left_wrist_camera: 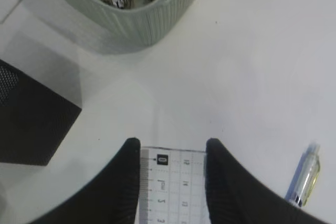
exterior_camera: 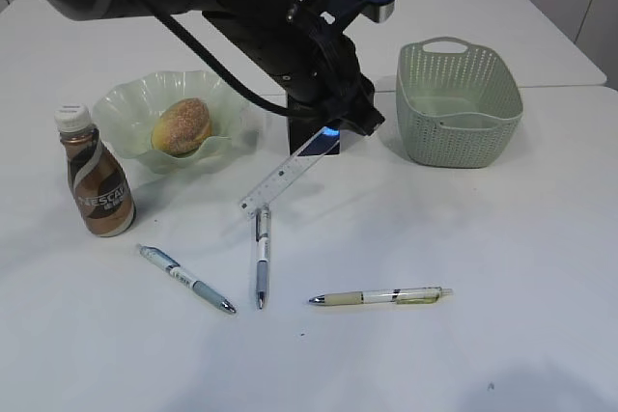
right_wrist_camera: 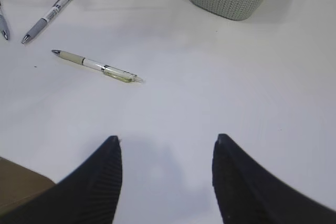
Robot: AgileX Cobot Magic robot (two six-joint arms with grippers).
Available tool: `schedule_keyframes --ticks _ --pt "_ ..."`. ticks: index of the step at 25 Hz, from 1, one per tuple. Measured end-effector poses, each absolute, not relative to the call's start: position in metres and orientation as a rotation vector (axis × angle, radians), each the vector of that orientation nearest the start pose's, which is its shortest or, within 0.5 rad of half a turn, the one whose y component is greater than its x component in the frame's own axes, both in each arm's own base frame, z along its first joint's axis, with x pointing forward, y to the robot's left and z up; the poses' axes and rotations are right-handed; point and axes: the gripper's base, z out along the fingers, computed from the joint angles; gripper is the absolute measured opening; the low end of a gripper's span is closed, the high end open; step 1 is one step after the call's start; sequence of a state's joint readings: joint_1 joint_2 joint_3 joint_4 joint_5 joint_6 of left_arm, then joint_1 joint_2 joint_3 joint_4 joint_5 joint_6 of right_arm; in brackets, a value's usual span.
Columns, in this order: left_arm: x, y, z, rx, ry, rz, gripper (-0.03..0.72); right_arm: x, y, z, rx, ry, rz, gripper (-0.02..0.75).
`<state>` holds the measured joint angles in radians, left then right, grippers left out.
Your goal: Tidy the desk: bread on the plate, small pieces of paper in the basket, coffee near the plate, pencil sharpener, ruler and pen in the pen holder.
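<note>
Pens lie on the bench nearest us while our left hand pinches the ruler beside the pen holder, so we should tip it upright before lowering; our right hand hangs spread.

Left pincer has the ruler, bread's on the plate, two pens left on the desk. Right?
Not quite: three pens lie on the desk, as the exterior view shows. The rest holds: the left pincer grips the ruler, and the bread sits on the plate.
</note>
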<state>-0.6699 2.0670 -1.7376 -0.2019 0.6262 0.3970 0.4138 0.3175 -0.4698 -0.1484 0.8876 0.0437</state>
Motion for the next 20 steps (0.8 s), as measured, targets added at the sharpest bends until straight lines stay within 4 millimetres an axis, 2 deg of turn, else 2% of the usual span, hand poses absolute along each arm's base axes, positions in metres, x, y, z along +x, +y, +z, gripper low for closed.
schedule_keyframes --ticks 7,20 --pt "0.368 -0.310 0.258 0.982 2.129 -0.455 0.254 0.054 0.012 0.274 -0.446 2.164 0.075 0.439" --pt "0.375 -0.312 0.266 0.903 2.045 -0.464 0.254 0.046 0.009 0.277 -0.430 2.108 0.087 0.439"
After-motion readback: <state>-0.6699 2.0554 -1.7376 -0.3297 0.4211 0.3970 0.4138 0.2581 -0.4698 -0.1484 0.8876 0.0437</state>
